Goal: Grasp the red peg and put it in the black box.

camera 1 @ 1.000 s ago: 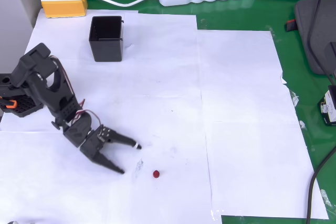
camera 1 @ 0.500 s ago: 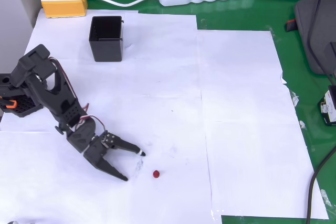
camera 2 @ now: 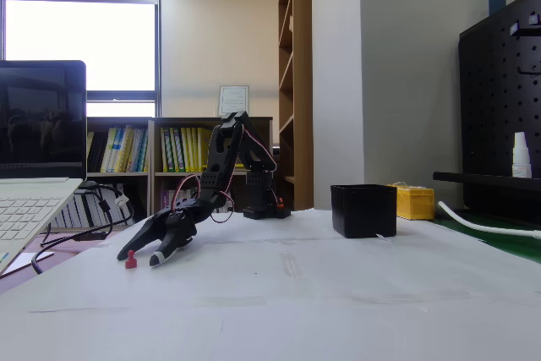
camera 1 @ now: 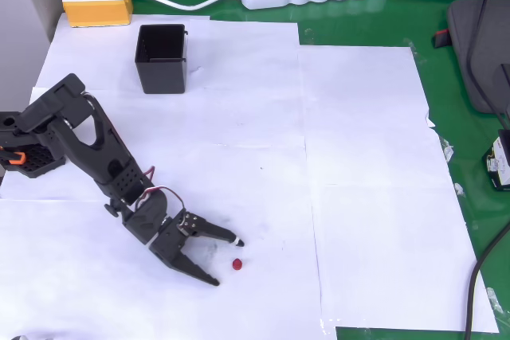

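**Approach to the peg, grasp not yet made**

Overhead view: the gripper point(camera 1: 226, 261) lies low over the white paper point(camera 1: 358, 157), its jaws spread, their tips bracketing the red peg point(camera 1: 237, 263), which rests on the paper just right of the midpoint between them; no contact can be confirmed. In the fixed view the red peg point(camera 2: 131, 261) stands just beside the finger tips. Closing, lifting, carrying and releasing all remain, by this judgement. The black box point(camera 1: 162, 58) stands well apart, far and to the left; its interior appears empty.
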Available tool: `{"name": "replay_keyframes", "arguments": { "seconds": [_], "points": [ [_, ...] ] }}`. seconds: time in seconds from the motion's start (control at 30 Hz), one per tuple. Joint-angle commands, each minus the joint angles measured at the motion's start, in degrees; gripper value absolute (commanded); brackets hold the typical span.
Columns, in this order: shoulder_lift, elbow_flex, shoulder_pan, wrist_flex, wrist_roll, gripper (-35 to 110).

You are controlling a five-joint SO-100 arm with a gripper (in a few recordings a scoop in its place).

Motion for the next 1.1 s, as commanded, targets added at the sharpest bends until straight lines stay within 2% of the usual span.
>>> {"name": "replay_keyframes", "arguments": {
  "seconds": [0.0, 1.0, 1.07],
  "points": [
    [0.62, 5.27, -0.53, 4.31, -0.53, 32],
    [1.23, 4.13, -3.52, 2.29, -1.23, 32],
    [1.23, 4.13, -3.52, 2.29, -1.41, 27]
  ]
}}
